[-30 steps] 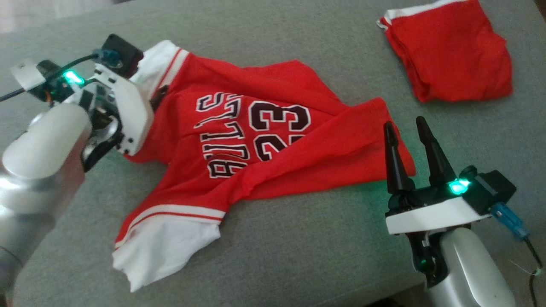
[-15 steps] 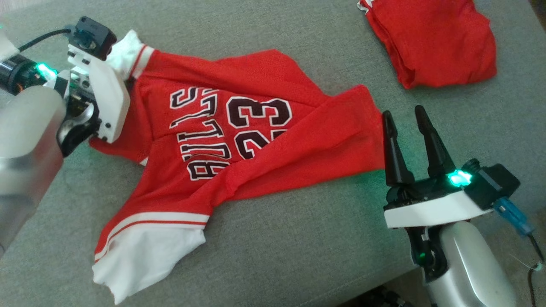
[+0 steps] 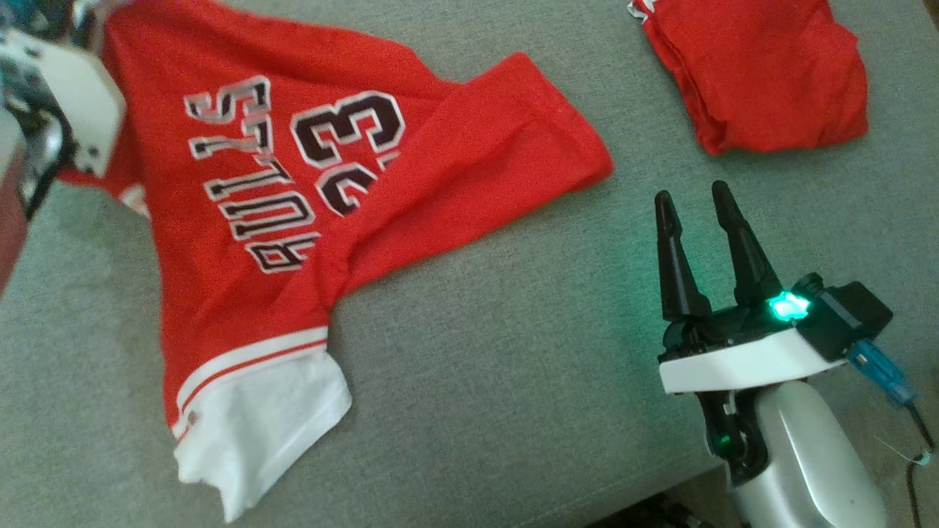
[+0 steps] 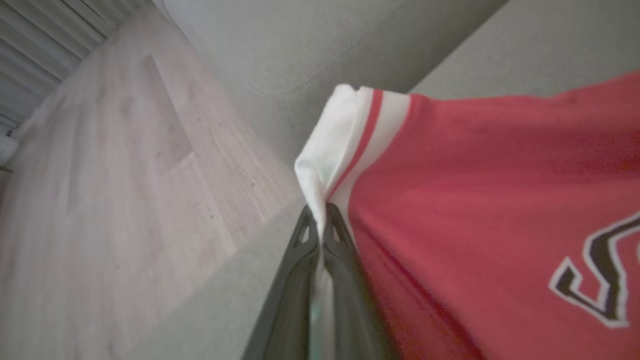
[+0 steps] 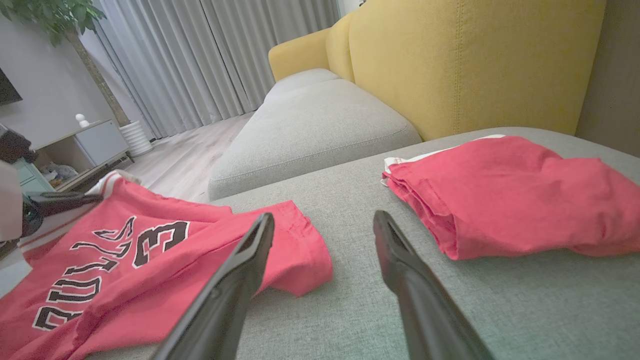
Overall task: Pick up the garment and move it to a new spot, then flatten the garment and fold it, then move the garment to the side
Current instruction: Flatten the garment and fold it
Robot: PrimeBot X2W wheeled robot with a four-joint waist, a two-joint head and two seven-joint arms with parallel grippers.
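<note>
Item 1, far left: my left gripper (image 4: pixel 316 220). Its fingers are pressed together on the white trim (image 4: pixel 345 145) of the jersey, a band with one thin red stripe, and the cloth is pinched between the tips.

Item 2, left to centre: red jersey (image 3: pixel 279 191), the task's garment. It is spread, rumpled, on the grey cushion (image 3: pixel 513 367). The held corner is at the upper left of the head view, and a white-banded end lies at the lower left. The lettering is black with a white outline and reads "BULLS". Beside it is a numeral 3, with a second figure half lost in a fold.

Item 3, right of centre: my right gripper (image 3: pixel 693 192). Its fingers are spread wide and hold nothing. It is poised over bare cushion, apart from the jersey's nearest edge.

Item 4, far right: folded red garment (image 3: pixel 763 73) with white edging. No writing is legible. It lies on the same cushion below the yellow backrest (image 5: pixel 475 60).
</note>
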